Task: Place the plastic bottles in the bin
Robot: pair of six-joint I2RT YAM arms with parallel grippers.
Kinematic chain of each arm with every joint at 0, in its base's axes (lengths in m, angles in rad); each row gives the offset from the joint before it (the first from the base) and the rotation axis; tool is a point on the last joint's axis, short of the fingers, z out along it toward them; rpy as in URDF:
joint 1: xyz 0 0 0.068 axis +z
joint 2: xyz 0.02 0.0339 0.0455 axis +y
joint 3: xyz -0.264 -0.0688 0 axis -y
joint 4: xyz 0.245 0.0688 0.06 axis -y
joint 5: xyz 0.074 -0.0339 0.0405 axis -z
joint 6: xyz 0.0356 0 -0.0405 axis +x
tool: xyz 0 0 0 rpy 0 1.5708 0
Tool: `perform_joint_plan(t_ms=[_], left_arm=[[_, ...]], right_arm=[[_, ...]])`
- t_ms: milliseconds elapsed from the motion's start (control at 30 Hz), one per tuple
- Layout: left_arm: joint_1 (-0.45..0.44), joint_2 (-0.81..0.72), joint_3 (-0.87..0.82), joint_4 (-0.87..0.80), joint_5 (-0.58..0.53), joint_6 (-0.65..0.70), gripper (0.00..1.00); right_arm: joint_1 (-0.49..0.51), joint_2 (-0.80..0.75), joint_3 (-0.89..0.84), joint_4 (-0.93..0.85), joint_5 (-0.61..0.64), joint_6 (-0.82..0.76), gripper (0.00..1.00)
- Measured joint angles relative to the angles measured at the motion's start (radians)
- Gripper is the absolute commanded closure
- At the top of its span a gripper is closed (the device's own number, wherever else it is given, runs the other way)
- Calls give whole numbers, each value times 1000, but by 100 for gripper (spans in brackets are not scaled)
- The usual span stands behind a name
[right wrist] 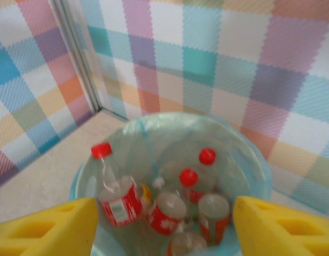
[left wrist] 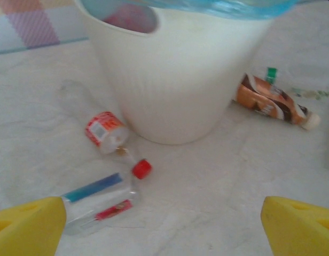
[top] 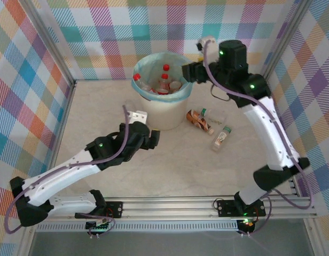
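The bin [top: 167,114] is cream-white with a light blue bag and stands at the back middle of the table. Several plastic bottles [right wrist: 119,200] with red labels and red caps lie inside it. My right gripper [right wrist: 164,229] hangs open and empty above the bin, at its right rim [top: 187,72]. My left gripper [left wrist: 164,229] is open and empty, well above the table in front of the bin's left side [top: 154,140]. Just ahead of it lie a red-capped bottle [left wrist: 100,200] and a red-and-white-labelled bottle [left wrist: 103,130] against the bin wall [left wrist: 180,80].
Right of the bin lie a brown-labelled bottle [top: 199,120], a clear bottle [top: 218,114] and another small bottle [top: 222,137]. The brown one also shows in the left wrist view [left wrist: 271,101]. Checked walls close in the table on three sides.
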State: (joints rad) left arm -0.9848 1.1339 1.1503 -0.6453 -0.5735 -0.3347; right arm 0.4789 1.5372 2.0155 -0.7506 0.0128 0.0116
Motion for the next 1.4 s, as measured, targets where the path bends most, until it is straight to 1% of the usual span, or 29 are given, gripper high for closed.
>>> perform_joint_plan(t_ms=[100, 267, 400, 533, 667, 767, 867, 1000, 1100, 1300, 1400], left_arm=[[-11, 88, 40, 36, 60, 12, 8], [-53, 256, 166, 75, 103, 43, 7], [-76, 409, 312, 78, 148, 68, 7], [-85, 591, 478, 63, 207, 82, 6], [-92, 775, 636, 17, 288, 93, 5], [-95, 900, 742, -14, 355, 93, 5], [-95, 1011, 853, -51, 417, 95, 5], [-95, 1155, 1013, -97, 494, 97, 5], [-95, 1236, 1095, -121, 534, 98, 5], [-95, 1319, 1126, -146, 558, 115, 6], [-94, 1349, 1132, -148, 559, 126, 11]], right_arm=[[-106, -149, -221, 2, 6, 57, 34], [-298, -368, -563, 5, -23, 154, 34], [-392, -475, -754, -1, -45, 197, 35], [-507, -574, -974, 40, -63, 243, 34], [-615, -627, -1128, 67, -94, 304, 32], [-648, -649, -1179, 78, -116, 344, 31], [-653, -691, -1204, 84, -129, 372, 29], [-653, -787, -1221, 88, -129, 393, 27], [-655, -829, -1221, 95, -124, 393, 26], [-655, -841, -1213, 90, -119, 396, 27], [-655, -847, -1210, 91, -124, 403, 27]])
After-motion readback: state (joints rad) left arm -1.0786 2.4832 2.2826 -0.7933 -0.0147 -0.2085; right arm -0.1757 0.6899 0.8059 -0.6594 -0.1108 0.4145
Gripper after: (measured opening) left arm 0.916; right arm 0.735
